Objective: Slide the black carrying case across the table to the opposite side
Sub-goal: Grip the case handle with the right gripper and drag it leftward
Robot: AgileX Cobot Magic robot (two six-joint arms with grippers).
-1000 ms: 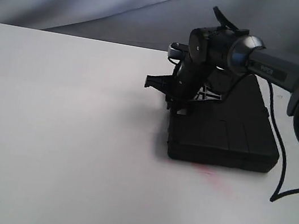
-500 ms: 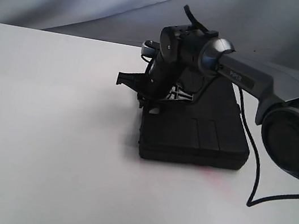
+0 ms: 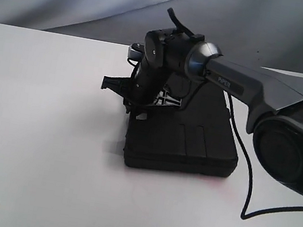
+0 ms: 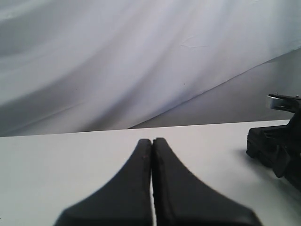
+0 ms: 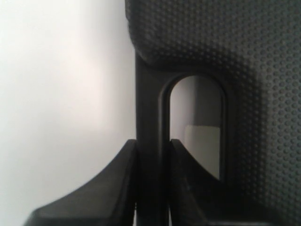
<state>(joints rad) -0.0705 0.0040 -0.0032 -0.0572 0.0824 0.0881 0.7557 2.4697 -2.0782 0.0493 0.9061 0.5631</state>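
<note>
Case (image 3: 184, 145): black, flat and lying on the white table (image 3: 38, 129). In the exterior view it sits right of the table's middle, nearer the far edge than the near edge. Its lid carries a fine dotted texture (image 5: 211, 37).

Handle (image 5: 149, 117): a slim black bar on the case's left side, with a rounded slot beside it through which the table surface shows.

Right gripper (image 3: 138, 110): it points down at the left side of the case. The right wrist view shows the two fingers (image 5: 124, 160) clamped on the handle bar, one on each side, with the gripper (image 5: 150, 146) centred on the bar. The grip is on the handle only; the fingers do not touch the lid.

Right arm: it reaches in from the right above the case. A black cable (image 3: 250, 182) hangs from it and loops onto the table past the case's right side.

Left gripper (image 4: 151, 141): fully closed, fingers pressed together with nothing between them. It is above bare table (image 4: 70, 155), well apart from the case, and is outside the exterior view.
</note>
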